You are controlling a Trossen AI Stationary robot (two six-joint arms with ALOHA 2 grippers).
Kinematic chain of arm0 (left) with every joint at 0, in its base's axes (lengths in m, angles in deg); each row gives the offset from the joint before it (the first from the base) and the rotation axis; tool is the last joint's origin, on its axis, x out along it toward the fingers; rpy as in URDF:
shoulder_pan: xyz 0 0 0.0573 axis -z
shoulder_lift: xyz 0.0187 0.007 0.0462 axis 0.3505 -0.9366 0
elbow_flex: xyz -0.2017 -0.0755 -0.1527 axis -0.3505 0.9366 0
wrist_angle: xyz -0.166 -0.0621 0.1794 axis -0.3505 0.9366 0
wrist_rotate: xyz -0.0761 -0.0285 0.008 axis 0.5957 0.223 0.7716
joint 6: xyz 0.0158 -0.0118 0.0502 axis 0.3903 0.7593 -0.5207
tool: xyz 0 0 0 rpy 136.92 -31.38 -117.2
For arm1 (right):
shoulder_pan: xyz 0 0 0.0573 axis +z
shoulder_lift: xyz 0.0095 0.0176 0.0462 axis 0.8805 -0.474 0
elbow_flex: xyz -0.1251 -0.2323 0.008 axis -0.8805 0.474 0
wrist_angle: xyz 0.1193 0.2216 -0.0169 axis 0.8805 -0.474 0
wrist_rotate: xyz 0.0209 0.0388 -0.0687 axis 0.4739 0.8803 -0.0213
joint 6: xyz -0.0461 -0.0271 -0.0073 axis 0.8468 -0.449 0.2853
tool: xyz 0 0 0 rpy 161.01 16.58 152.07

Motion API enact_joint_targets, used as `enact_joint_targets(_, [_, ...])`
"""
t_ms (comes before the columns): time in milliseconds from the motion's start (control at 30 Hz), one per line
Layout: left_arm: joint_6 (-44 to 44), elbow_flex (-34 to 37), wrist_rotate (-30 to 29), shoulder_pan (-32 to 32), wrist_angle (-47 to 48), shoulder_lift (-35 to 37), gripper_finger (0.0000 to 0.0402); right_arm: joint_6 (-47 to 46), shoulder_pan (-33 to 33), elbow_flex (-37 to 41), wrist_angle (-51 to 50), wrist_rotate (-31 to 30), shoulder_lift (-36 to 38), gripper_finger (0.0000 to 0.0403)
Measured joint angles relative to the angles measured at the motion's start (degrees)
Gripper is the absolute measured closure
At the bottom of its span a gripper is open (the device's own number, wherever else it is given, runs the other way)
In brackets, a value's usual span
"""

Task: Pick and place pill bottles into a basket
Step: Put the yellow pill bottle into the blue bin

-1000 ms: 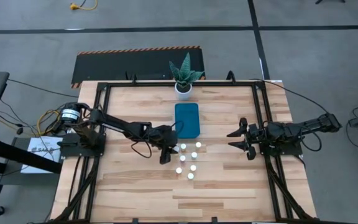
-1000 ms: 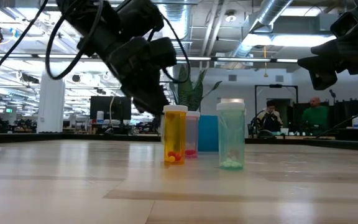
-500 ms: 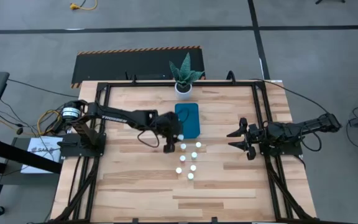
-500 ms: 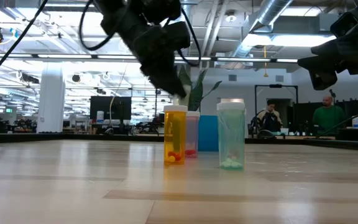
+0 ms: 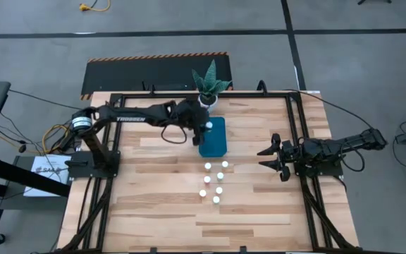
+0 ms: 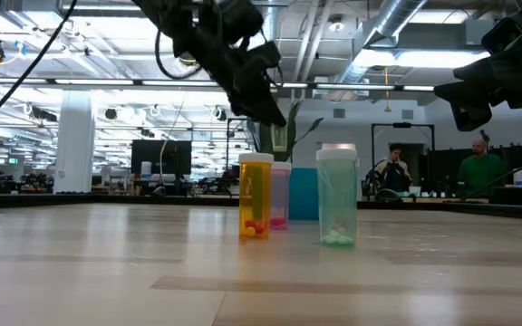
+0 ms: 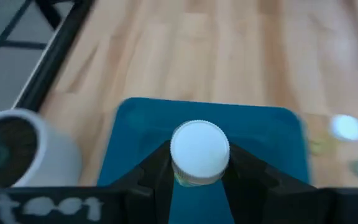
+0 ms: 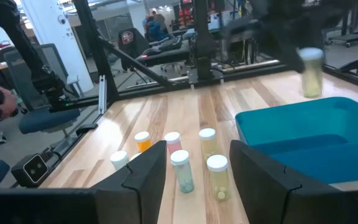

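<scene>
I had the left gripper [image 7: 199,171] clamped on a pill bottle [image 7: 199,151] above the basket [image 5: 213,137], right gripper [image 5: 267,157] parked aside, fingers apart, empty, seven bottles [image 5: 215,185] on the table [image 5: 154,204].

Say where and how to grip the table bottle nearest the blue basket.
Grip that pill bottle on its sides just under the white cap, coming straight down from above. It stands upright, a round cylinder. Its neighbours stand apart from it, so fingers should fit between them. The basket lies just beyond it. The left gripper shows this hold: cap up, fingers on both sides.
</scene>
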Motion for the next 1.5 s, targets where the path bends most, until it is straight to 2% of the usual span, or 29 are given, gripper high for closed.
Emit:
enact_joint_targets(167, [1.4, 0.1, 1.9, -2.6, -1.6, -2.5, 0.0296, 0.0, 0.0, 0.0, 0.0, 0.0, 0.0, 0.0234])
enact_joint_targets(400, [3.8, 0.1, 2.8, -2.9, -3.4, -6.5, 0.0296, 0.0, 0.0, 0.0, 0.1, 0.0, 0.0, 0.0232])
enact_joint_targets(633, [6.2, 0.0, 1.4, -2.9, -6.4, -9.7, 0.0296, 0.0, 0.0, 0.0, 0.1, -0.1, 0.0, 0.0234])
enact_joint_targets(1167, [8.9, 0.1, 1.1, -3.2, -7.5, -12.3, 0.0296, 0.0, 0.0, 0.0, 0.1, -0.1, 0.0, 0.0232])
enact_joint_targets(1300, [8.1, 0.1, -0.7, -3.0, -9.0, -12.3, 0.0296, 0.0, 0.0, 0.0, 0.1, -0.1, 0.0, 0.0233])
enact_joint_targets(1500, [8.0, 0.1, 0.8, -3.3, -8.8, -12.3, 0.0296, 0.0, 0.0, 0.0, 0.1, -0.1, 0.0, 0.0233])
